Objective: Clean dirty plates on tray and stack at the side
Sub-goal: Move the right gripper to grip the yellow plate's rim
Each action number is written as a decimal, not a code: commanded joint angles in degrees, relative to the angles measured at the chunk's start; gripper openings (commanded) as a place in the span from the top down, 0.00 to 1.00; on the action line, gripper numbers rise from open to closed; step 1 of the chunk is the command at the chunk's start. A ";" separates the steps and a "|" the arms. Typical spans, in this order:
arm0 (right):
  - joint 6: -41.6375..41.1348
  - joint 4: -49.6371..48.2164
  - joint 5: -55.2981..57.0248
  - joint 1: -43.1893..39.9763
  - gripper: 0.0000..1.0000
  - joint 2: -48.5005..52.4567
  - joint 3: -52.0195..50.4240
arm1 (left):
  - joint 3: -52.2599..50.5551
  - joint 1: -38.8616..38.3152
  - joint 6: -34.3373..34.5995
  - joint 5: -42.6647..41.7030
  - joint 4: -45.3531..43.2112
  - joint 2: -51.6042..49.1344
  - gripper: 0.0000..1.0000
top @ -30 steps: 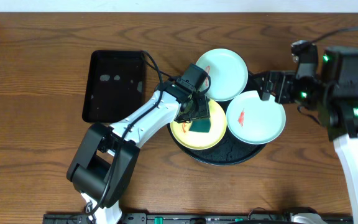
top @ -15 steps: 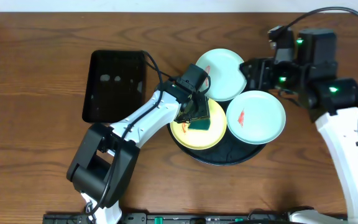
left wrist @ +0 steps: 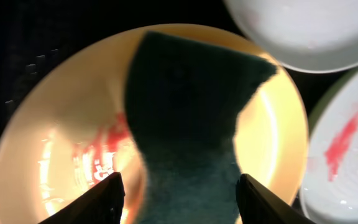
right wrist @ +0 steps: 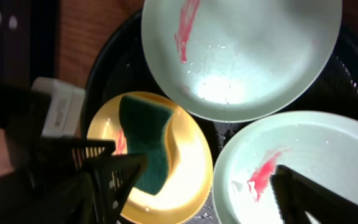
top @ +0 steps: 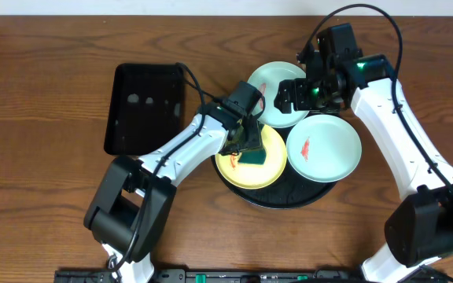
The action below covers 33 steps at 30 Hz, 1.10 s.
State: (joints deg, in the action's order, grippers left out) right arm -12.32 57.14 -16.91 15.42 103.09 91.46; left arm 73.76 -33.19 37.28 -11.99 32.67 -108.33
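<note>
Three plates crowd the round tray [top: 289, 198] in the overhead view: the yellow plate [top: 272, 169] at 9 o'clock, the first blue plate [top: 270, 106] at 12 o'clock with its far edge past the rim, and the second blue plate [top: 329, 153] at 3 o'clock. The left gripper [top: 246, 143] sits low over the yellow plate with a green sponge [top: 255, 158] under it. The right gripper [top: 285, 96] hangs above the first blue plate. A rectangular tray [top: 144, 110] lies on the table [top: 53, 204], apart at 9 o'clock.

From the left wrist, the left gripper [left wrist: 179, 190] straddles the sponge [left wrist: 188, 118], which lies flat on the yellow plate [left wrist: 48, 143] beside red smears [left wrist: 104, 146]. The second blue plate [left wrist: 347, 155] shows at 3 o'clock.

From the right wrist, the right gripper [right wrist: 210, 168] is spread wide, touching nothing. Below it are the first blue plate [right wrist: 247, 56], the second blue plate [right wrist: 316, 155], both streaked red, and the yellow plate [right wrist: 188, 168] bearing the sponge [right wrist: 146, 146], all on the tray [right wrist: 114, 74].
</note>
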 commanded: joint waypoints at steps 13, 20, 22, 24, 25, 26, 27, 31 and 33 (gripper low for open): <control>4.35 -6.29 3.52 3.54 0.59 5.35 -3.02 | -0.13 7.43 -6.91 -8.83 1.99 -0.22 0.41; 8.17 -6.36 3.19 4.92 0.60 11.26 -3.02 | -0.13 8.07 -8.26 -9.68 1.99 -0.22 0.41; 8.17 -5.90 3.17 5.25 0.60 12.63 -3.02 | -0.13 8.04 -8.59 -9.68 1.99 -0.22 0.41; 8.17 -5.27 3.17 5.42 0.60 13.53 -3.02 | -0.13 8.04 -8.57 -9.68 1.99 -0.22 0.41; 8.17 -4.90 3.17 5.44 0.60 13.88 -3.02 | -0.13 8.04 -8.57 -9.68 1.99 -0.22 0.41; 8.20 -4.35 3.17 5.46 0.60 14.01 -3.02 | -0.13 8.04 -8.57 -9.68 1.99 -0.22 0.41; 8.55 -3.74 3.17 5.49 0.60 14.12 -3.02 | -0.13 8.04 -8.57 -9.68 1.99 -0.22 0.41; 12.37 -1.07 3.23 5.66 0.60 14.25 -3.08 | -0.13 8.04 -8.57 -9.68 1.97 -0.22 0.41; 12.87 -0.50 4.02 5.66 0.61 14.25 -3.15 | -0.13 8.04 -8.57 -9.68 1.99 -0.22 0.41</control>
State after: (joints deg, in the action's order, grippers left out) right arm -2.28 56.29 -13.52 20.27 116.92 88.66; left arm 73.76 -25.50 29.74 -21.10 34.50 -108.33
